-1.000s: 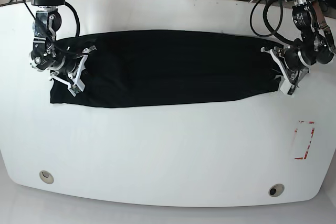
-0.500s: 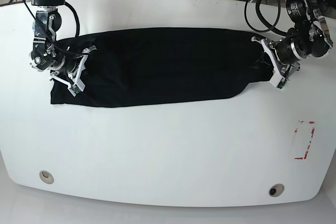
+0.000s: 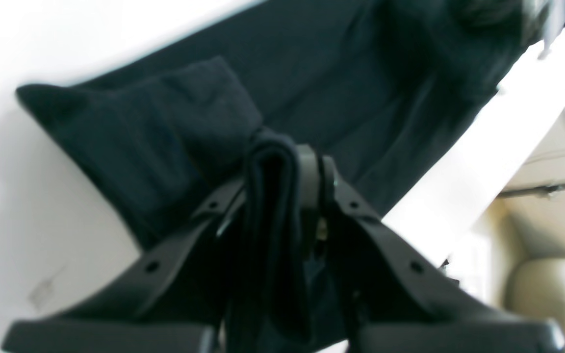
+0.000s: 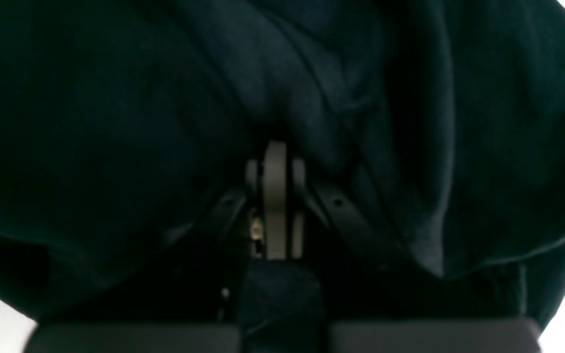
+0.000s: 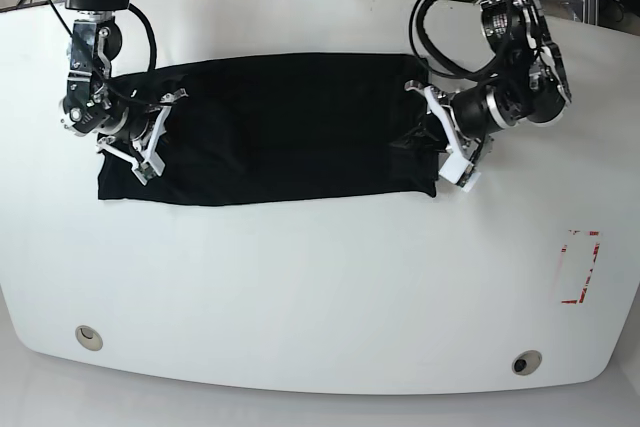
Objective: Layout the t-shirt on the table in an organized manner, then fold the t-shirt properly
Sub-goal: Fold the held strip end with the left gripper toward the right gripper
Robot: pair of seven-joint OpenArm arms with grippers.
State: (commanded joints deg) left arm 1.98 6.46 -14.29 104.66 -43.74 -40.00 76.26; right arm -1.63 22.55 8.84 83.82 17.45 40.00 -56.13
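Lying across the white worktop [image 5: 320,277], the black t-shirt [image 5: 280,132] forms a long folded band. The left tool [image 5: 447,137] is clamped on a thick fold at the shirt's end; the right tool [image 5: 150,137] is pinched closed on the opposite end. Dark fabric hides most of the right tool in its wrist view.

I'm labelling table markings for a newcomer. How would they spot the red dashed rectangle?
Start at the white table. Go to its edge on the base view's right, below the left gripper holding the black t-shirt. The red dashed rectangle is the only coloured marking there.
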